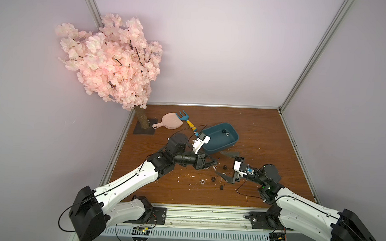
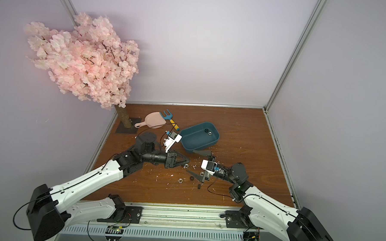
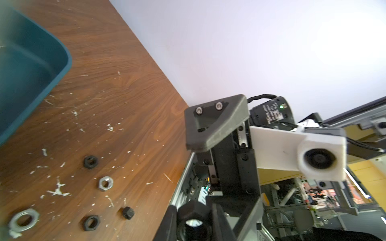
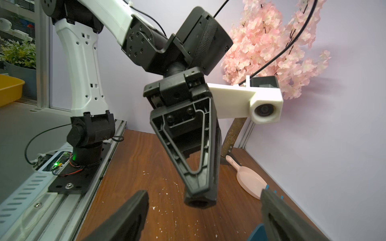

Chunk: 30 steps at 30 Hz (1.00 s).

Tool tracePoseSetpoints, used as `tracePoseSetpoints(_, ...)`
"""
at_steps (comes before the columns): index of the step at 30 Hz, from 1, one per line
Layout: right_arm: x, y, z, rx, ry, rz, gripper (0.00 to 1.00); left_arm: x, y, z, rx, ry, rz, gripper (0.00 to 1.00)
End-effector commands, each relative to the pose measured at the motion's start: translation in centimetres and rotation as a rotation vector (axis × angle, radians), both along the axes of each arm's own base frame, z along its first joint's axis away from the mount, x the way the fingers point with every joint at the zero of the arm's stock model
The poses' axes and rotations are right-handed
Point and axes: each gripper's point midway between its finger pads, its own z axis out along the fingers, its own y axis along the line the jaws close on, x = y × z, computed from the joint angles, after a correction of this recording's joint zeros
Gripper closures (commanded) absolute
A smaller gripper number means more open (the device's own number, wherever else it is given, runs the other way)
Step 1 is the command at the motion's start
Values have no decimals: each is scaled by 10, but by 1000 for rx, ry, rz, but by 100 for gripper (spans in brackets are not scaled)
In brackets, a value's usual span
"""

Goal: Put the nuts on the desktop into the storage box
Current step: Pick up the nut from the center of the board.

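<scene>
Both top views: the storage box [image 1: 224,148], near centre, contains two nuts [image 1: 227,133]; about five lie on the table [image 1: 264,151] below it, uncollected. Left wrist view: the left hand [image 3: 193,222], bottom centre, pinches a black nut [image 3: 194,212]. Right wrist view: the right hand [image 4: 204,195] is spread, empty.

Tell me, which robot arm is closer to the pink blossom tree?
Left. The left arm bends near the trunk of the pink blossom tree; the right arm works at the opposite side of the brown wood-grain desktop.
</scene>
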Motion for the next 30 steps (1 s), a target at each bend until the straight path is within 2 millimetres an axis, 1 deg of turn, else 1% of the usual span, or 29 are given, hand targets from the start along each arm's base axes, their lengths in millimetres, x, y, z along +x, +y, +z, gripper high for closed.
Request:
tracePoseSetpoints(1, -8, -3, 23, 64, -99, 8, 18, -12, -3, 31, -119, -13, -76, 75)
tracePoseSetpoints(3, -10, -3, 23, 60, -110, 10, 24, -11, -4, 28, -113, -2, -79, 75)
tracePoseSetpoints(5, -10, -4, 24, 57, -118, 4, 32, -11, -5, 27, -112, 8, -82, 75)
tracePoseSetpoints(6, -10, -4, 24, 51, -120, 1, 34, -11, -6, 27, -116, 13, -86, 75)
tracePoseSetpoints(9, -8, -2, 24, 37, -123, -3, 46, -11, -7, 27, -123, 17, -87, 75)
tracePoseSetpoints(12, -8, -1, 25, 40, -114, 0, 47, -8, -8, 22, -113, 29, -81, 75)
tracePoseSetpoints(16, -5, 0, 27, 41, -97, -2, 49, -6, -10, 21, -119, 37, -73, 75)
tracePoseSetpoints(22, -1, -2, 28, 49, -81, -26, 59, -5, -10, 18, -128, 49, -66, 75)
tracePoseSetpoints(27, 3, 0, 26, 32, -56, -33, 73, -3, -10, 13, -119, 66, -56, 73)
tracePoseSetpoints(30, 8, 2, 25, 24, -20, -41, 75, -4, -10, 13, -128, 70, -59, 70)
